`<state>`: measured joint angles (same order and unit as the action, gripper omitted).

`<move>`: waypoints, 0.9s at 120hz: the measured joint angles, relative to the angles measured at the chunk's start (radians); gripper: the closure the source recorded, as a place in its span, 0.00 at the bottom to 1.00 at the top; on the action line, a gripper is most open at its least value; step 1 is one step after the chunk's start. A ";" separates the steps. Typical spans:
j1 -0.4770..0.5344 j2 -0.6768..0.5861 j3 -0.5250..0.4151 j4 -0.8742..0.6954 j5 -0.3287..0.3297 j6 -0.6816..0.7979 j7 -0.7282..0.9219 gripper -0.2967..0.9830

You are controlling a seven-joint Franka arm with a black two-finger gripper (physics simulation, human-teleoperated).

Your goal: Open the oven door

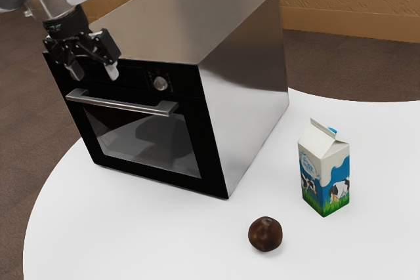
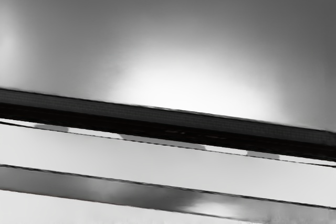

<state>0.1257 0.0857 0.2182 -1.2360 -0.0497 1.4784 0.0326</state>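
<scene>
**Above the handle (image 1: 125,104) of the oven (image 1: 246,90), a gripper (image 1: 94,71) with its fingers (image 1: 113,71) apart**

The oven's door (image 1: 143,145) is shut across its front, with the handle along the door's upper part. I judge the step in hand to be the approach: the fingertips stand near the oven's front, higher than the handle and towards its end at the exterior view's left, with nothing clamped between them. How far out from the oven's face they are, I cannot tell.

The next move probably calls for lowering the hand outside the oven's front, bringing one finger to each side of the handle, closing, then pulling outward and down (assuming the hinge runs along the oven's bottom, as the high handle suggests).

Edges matter most. The oven's top front edge (image 2: 157,114) crosses the wrist view beside the handle, so a descent too far back could catch it. The knob (image 1: 161,84) sits on the panel above the handle's other end and deserves clearance. Bare table (image 1: 157,234) lies before the oven, leaving the door room to drop; the milk carton (image 1: 324,172) and the round brown fruit (image 1: 266,234) stand apart from the oven, beyond its side wall.
</scene>
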 joint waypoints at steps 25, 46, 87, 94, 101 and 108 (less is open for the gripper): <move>-0.062 -0.001 -0.001 0.002 -0.004 -0.013 0.015 0.25; -0.129 -0.275 -0.091 0.102 0.145 -0.095 0.261 0.25; -0.198 -0.769 0.063 -0.666 0.449 0.197 0.793 0.25; -0.198 -0.785 0.082 -0.660 0.442 0.205 0.861 0.25; -0.199 -0.807 0.090 -0.630 0.435 0.196 0.924 0.25; -0.199 -0.820 0.096 -0.615 0.430 0.179 0.980 0.25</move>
<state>-0.0734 -0.7339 0.3138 -1.8509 0.3805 1.6576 1.0126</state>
